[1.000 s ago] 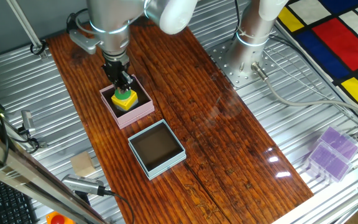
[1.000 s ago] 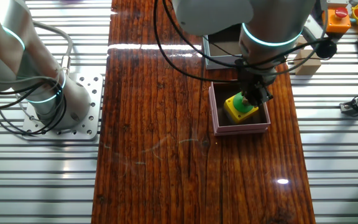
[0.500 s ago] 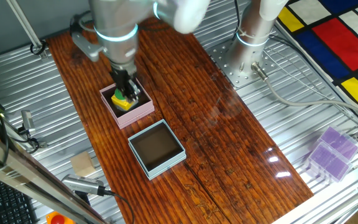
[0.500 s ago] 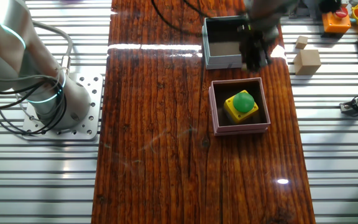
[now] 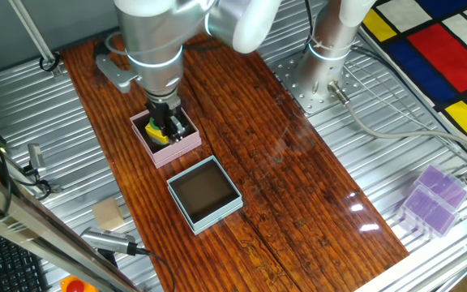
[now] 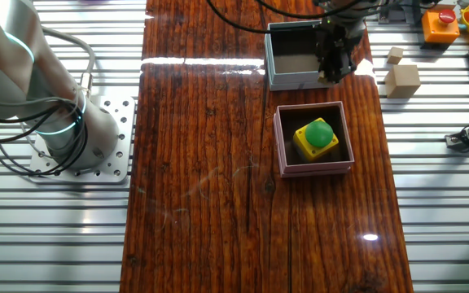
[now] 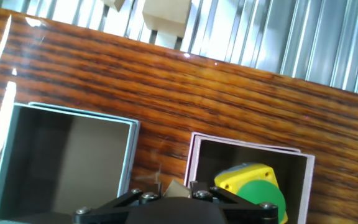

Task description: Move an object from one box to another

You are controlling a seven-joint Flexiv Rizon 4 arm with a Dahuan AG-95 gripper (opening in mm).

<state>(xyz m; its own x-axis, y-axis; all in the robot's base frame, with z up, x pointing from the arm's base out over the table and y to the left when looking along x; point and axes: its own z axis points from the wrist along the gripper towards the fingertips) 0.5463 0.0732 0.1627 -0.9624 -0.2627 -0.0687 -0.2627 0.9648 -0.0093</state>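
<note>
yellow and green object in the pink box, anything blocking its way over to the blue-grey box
Nothing visible. The yellow and green object sits uncovered in the pink box; the blue-grey box beside it is open and empty, with bare wood between them.

A robotics lab, by the look of it — a dark wooden table (image 5: 242, 122) lies on a ribbed aluminium bench (image 5: 396, 146), with a second arm's base (image 5: 324, 57) bolted to a drilled metal plate (image 5: 310, 85). Loose cables (image 5: 396, 122) trail across the bench — a red push-button unit (image 6: 443, 23) sits at one edge.
</note>
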